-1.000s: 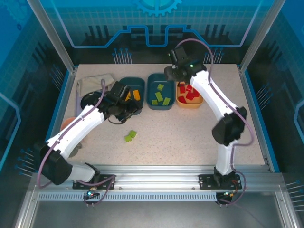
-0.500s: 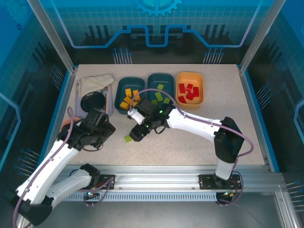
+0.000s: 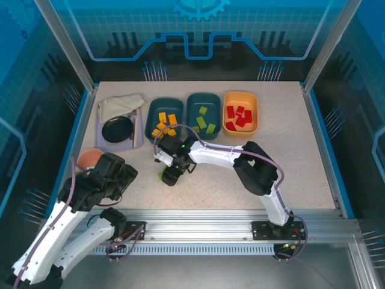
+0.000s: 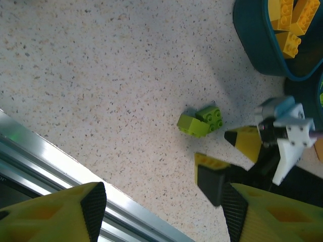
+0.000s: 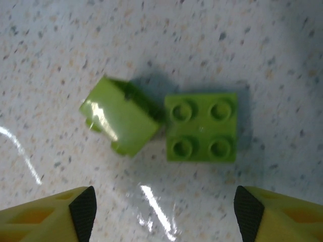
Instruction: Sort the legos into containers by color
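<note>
Two light green legos point(image 5: 202, 127) touching each other on the surface point(image 5: 262, 40), just on the near side of the left teal tub point(image 3: 161, 105), right end effector point(image 5: 164, 214) spread wide above them, gripping nothing, left end effector point(image 4: 161, 206) open, empty, farther from that tub.

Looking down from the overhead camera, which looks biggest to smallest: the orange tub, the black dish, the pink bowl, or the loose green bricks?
1. orange tub
2. black dish
3. pink bowl, partly hidden by the left arm, so its place below the dish is unsure
4. green bricks, clearly smallest

Two light-green legos point(image 5: 202, 127), one tipped
</note>
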